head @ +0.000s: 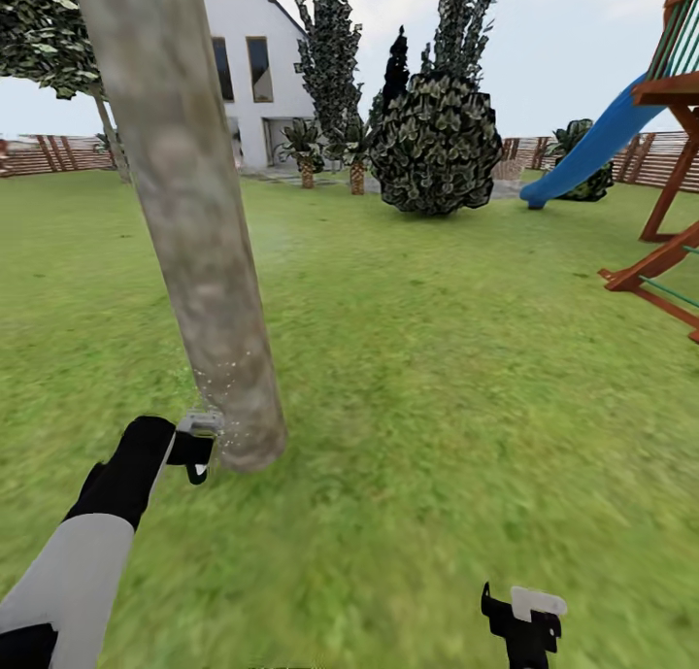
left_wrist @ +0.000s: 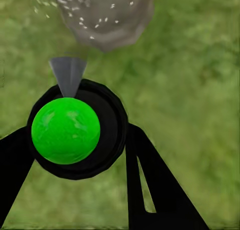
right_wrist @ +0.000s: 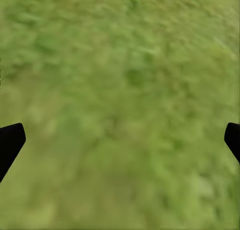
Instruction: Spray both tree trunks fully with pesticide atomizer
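Left wrist view: fingers (left_wrist: 150,180) clamped on atomizer (left_wrist: 75,127) beside trunk (left_wrist: 102,17); right fingers (right_wrist: 11,142) spread.

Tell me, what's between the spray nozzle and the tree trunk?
Bare grass and a few white spray specks; the nozzle points at the trunk in the left wrist view.

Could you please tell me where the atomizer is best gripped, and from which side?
Grip the atomizer by its round dark body below the green cap, one finger on each flank, as the left gripper does. Come from the side opposite the grey nozzle, so it faces the trunk unblocked.
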You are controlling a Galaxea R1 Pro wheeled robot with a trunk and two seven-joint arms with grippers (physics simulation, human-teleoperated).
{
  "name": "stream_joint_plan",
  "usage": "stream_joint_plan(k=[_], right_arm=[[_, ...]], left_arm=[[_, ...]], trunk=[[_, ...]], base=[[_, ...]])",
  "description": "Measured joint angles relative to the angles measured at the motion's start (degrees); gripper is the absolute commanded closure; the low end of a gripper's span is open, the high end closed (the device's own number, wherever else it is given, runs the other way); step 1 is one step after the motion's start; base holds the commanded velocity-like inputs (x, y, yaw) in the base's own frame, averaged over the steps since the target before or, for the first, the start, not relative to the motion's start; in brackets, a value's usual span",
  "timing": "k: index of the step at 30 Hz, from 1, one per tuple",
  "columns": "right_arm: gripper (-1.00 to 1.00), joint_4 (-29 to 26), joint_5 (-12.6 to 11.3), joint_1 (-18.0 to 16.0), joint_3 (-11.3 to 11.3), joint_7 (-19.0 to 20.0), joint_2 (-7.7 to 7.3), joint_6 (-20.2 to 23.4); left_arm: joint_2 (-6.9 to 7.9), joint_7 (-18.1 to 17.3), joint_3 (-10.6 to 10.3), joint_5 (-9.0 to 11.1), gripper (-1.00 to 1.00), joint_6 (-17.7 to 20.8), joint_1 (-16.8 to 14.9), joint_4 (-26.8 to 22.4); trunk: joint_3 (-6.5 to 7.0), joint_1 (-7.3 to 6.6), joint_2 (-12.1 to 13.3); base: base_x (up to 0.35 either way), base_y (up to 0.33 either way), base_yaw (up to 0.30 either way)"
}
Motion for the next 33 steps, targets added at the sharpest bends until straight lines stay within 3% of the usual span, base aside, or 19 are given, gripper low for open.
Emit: stream_joint_plan(k=[4,8,9,11,13,16,20,23,27,29,31,33], right_arm=[[-1.00,0.0,0.0,0.0,0.0,0.0,-0.01,0.0],[-1.00,0.0,0.0,0.0,0.0,0.0,-0.01,0.0],[-1.00,0.0,0.0,0.0,0.0,0.0,-0.01,0.0],[-1.00,0.0,0.0,0.0,0.0,0.0,-0.01,0.0],[-1.00,0.0,0.0,0.0,0.0,0.0,0.01,0.0],[-1.00,0.0,0.0,0.0,0.0,0.0,0.12,0.0],[-1.00,0.0,0.0,0.0,0.0,0.0,0.17,0.0],[-1.00,0.0,0.0,0.0,0.0,0.0,0.18,0.0],[-1.00,0.0,0.0,0.0,0.0,0.0,0.16,0.0],[-1.00,0.0,0.0,0.0,0.0,0.0,0.15,0.0],[-1.00,0.0,0.0,0.0,0.0,0.0,0.17,0.0],[-1.00,0.0,0.0,0.0,0.0,0.0,0.17,-0.1]], left_arm=[[0.22,0.2,0.0,0.1,1.00,-0.3,0.1,4.8],[-0.37,0.3,0.0,0.1,1.00,-0.3,0.1,5.5],[0.21,0.4,0.2,-0.4,1.00,-0.4,0.1,5.6],[3.45,0.4,0.3,-0.9,1.00,-0.4,0.1,5.6],[4.10,0.4,0.2,0.0,1.00,-0.3,0.1,5.6],[3.04,0.5,-0.1,0.7,1.00,-0.2,0.1,7.5],[0.50,0.6,0.1,0.5,1.00,-0.2,0.1,8.7],[0.50,0.7,0.2,0.1,1.00,-0.3,0.1,8.7],[3.43,3.0,0.2,-0.8,1.00,-0.4,0.1,8.9],[3.97,5.2,0.2,-0.1,1.00,-0.4,0.1,9.5],[3.44,5.7,0.2,0.7,1.00,-0.7,0.1,11.0],[1.96,5.7,0.4,1.1,1.00,-1.4,0.1,12.2]], trunk=[[0.00,0.00,0.0],[0.00,-0.01,0.0],[0.00,-0.01,0.0],[0.00,-0.01,0.0],[0.00,-0.01,0.0],[0.00,-0.01,0.0],[0.00,-0.02,0.0],[0.00,-0.02,0.0],[0.00,-0.02,0.0],[0.00,-0.02,0.0],[0.00,-0.02,0.0],[0.00,-0.02,0.0]], base=[[0.000,-0.276,0.137],[0.029,-0.276,0.007],[0.089,-0.276,0.000],[0.090,-0.276,0.002],[0.086,-0.276,0.102],[0.084,-0.276,0.249],[0.122,-0.268,0.275],[0.171,-0.246,0.237],[0.179,-0.241,0.039],[0.192,-0.233,0.013],[0.203,-0.227,0.143],[0.222,-0.209,0.246]])
